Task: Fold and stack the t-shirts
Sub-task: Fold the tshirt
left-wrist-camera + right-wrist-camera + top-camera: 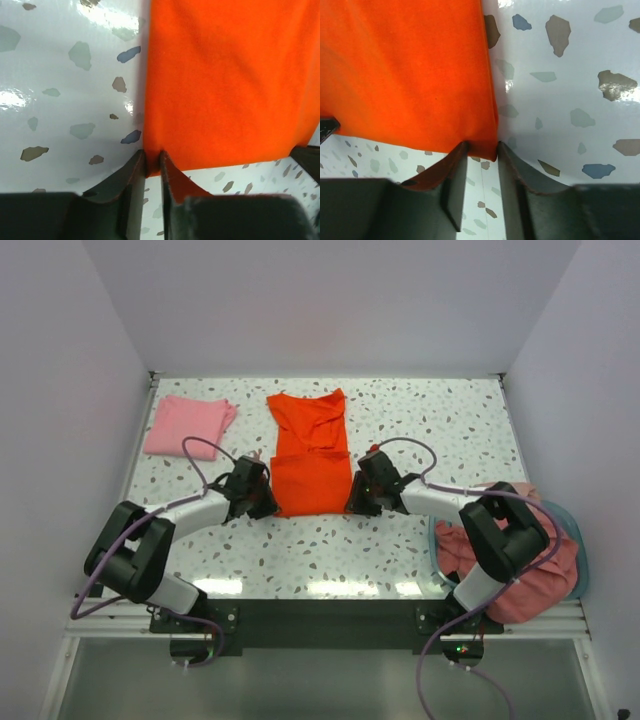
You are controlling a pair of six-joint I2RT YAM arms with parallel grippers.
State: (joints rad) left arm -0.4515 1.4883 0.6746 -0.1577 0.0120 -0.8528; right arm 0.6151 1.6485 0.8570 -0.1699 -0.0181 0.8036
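The left gripper point(152, 167) stands narrow, its jaws pinching a corner of the orange-red t-shirt point(310, 455), which lies spread just ahead of both tools. The right gripper point(481, 150) straddles the other corner, less narrow; I cannot tell whether it bites. The risk is that 1 corner slips on lifting, or only 1 layer is caught, skewing the fold.

The middle t-shirt point(310, 455) lay at the centre of the surface point(430, 420), its near corners between the fingers of the left gripper point(272, 502) and the right gripper point(352, 502). A folded t-shirt point(187, 426) lay at the far left. A heap of t-shirts point(510, 570) sat in the tub point(581, 560) at the near right.
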